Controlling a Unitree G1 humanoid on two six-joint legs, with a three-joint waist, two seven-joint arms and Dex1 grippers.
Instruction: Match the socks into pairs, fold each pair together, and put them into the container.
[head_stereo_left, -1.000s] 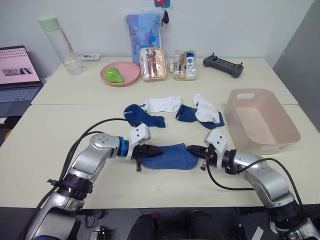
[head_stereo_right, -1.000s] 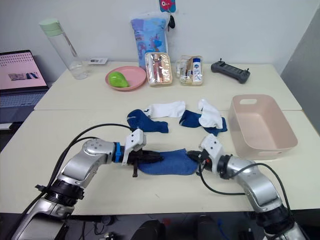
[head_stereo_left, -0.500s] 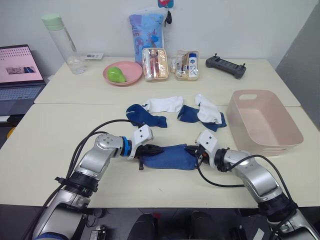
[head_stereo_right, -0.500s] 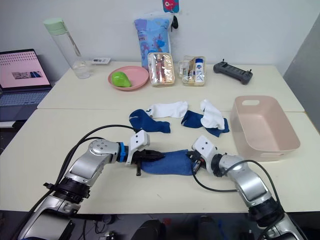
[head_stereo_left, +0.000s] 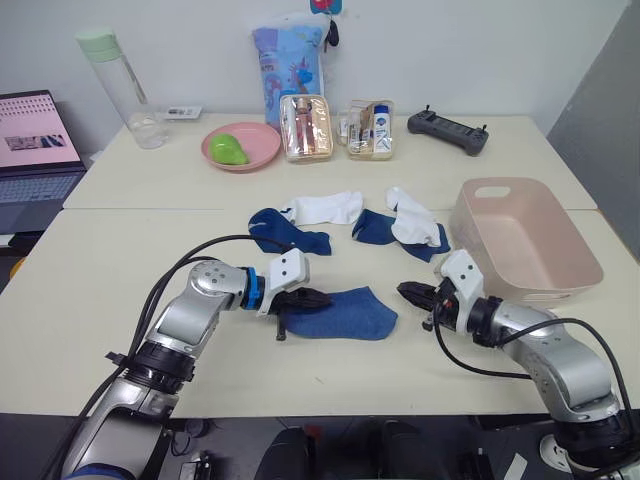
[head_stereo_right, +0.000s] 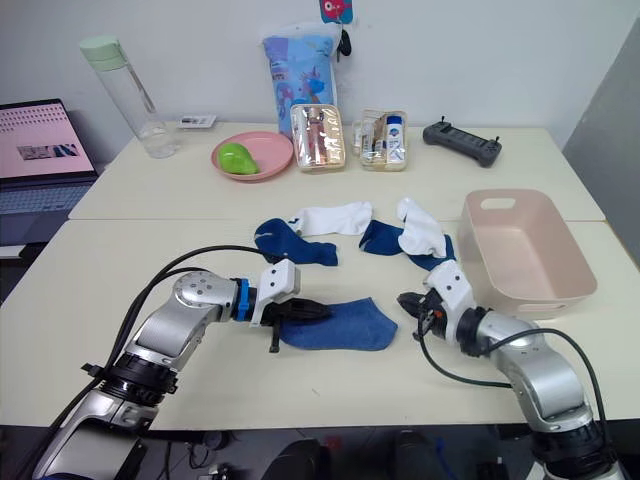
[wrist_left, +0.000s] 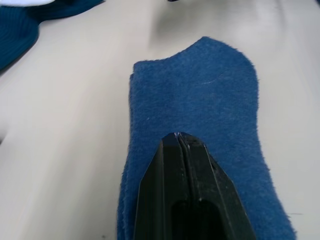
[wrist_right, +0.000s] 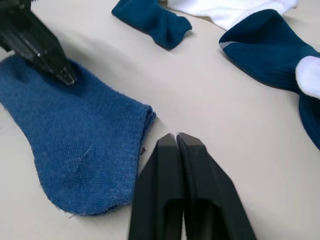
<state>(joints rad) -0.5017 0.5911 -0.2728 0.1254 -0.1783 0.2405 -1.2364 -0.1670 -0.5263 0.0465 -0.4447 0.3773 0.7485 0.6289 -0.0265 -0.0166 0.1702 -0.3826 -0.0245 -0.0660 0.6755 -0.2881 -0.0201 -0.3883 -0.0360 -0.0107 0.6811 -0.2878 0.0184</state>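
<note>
Right tool (head_stereo_right: 405, 300) withdrew from flat blue sock (head_stereo_right: 340, 323).

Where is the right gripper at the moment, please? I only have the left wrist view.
Observer: The right gripper is shut, just above the bare table just right of the blue sock, not touching it.
Operator: Thank you. Where does the container stand?
Observer: The pink tub stands right of that gripper, on the table's right side.
Operator: Which socks remain?
Observer: Behind the blue sock lie two white socks and two darker blue socks, in a loose row.
</note>
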